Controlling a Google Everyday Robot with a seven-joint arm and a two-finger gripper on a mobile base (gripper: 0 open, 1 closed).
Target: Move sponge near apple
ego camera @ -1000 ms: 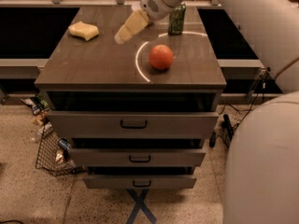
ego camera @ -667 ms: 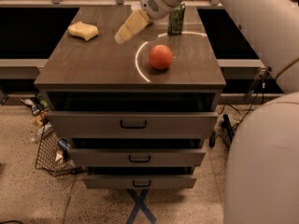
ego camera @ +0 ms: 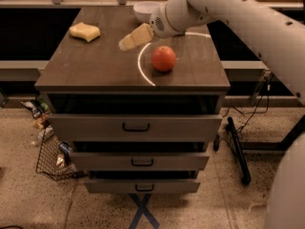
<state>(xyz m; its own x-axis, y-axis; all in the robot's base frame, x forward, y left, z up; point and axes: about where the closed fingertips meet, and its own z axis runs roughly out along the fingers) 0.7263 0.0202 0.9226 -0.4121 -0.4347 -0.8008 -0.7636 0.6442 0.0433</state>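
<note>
Off to the picture's left of the gripper [ego camera: 127,43], and a little farther from the camera, the sponge [ego camera: 85,31] lies flat on the dark cabinet top [ego camera: 95,63], near its far left corner and well apart from the gripper. The apple [ego camera: 164,58] sits on the other side of the gripper, just to its right and nearer the camera, so the gripper is between the two. The gripper hangs low over the middle of the top, slanting down towards the left, and has hold of nothing; how far open it is cannot be told. A thin white arc [ego camera: 141,66] marks the wood below and right of the gripper, curving past the apple. Behind the gripper a white bowl [ego camera: 144,7] stands at the far edge. The white arm [ego camera: 238,8] reaches in from the upper right. Beneath the top are three drawers [ego camera: 136,127] with dark handles, and a wire basket [ego camera: 51,157] stands on the floor at lower left
</note>
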